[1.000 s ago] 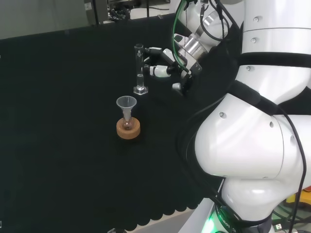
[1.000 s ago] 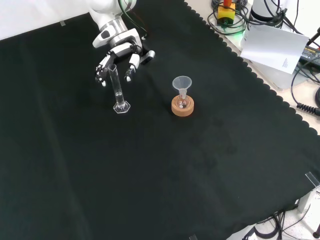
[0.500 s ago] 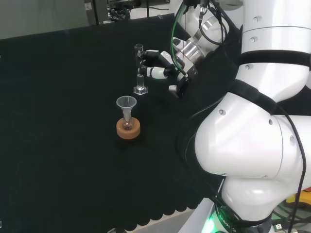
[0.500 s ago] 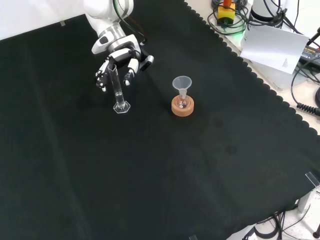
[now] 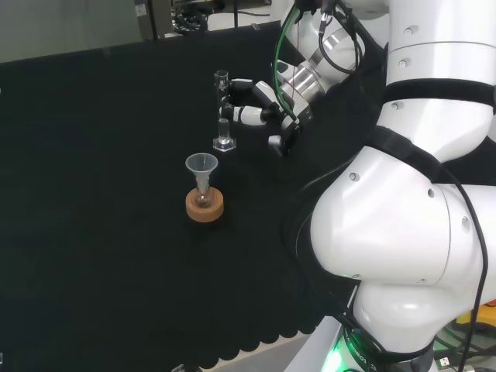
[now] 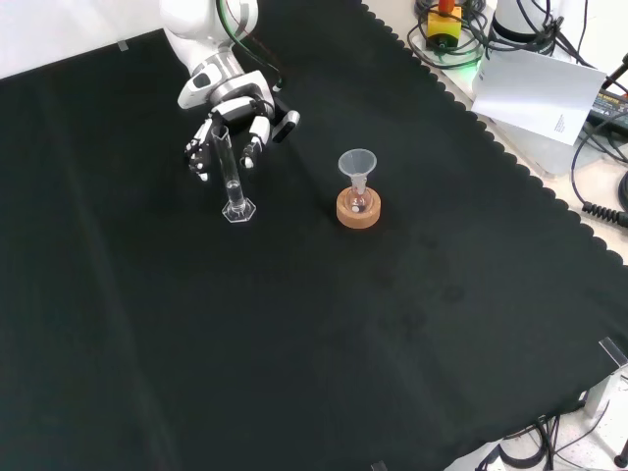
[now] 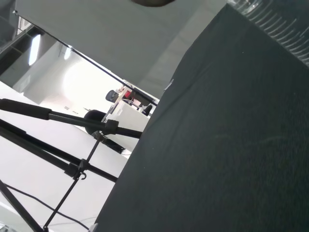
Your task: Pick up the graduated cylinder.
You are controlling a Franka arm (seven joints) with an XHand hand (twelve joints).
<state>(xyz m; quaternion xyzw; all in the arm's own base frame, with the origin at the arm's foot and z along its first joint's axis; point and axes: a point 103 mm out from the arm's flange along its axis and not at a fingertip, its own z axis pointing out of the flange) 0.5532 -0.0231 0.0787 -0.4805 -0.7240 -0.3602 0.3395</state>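
A clear graduated cylinder point(image 5: 222, 113) stands upright on its hexagonal foot on the black cloth; in the front view the graduated cylinder point(image 6: 230, 177) is left of centre. The hand point(image 5: 254, 102) is at the cylinder's upper half, coming from the right in the head view. In the front view the hand point(image 6: 231, 100) hangs over the tube's top, with fingers point(image 6: 251, 146) reaching down on both sides of it, only slightly bent. I cannot tell whether they touch the glass. The wrist view catches a ribbed edge of the graduated cylinder point(image 7: 275, 21) close by.
A clear funnel sits in a small flask on a cork ring point(image 5: 204, 204), nearer the front in the head view; in the front view the cork ring point(image 6: 358, 208) stands right of the cylinder. The arm's white links point(image 5: 411, 194) take up the head view's right. Cables and paper point(image 6: 535, 88) lie beyond the cloth's scalloped edge.
The hand has moved closer to the cylinder, leftward in the head view, so its fingers now straddle the tube's top. The cylinder and funnel have stayed put.
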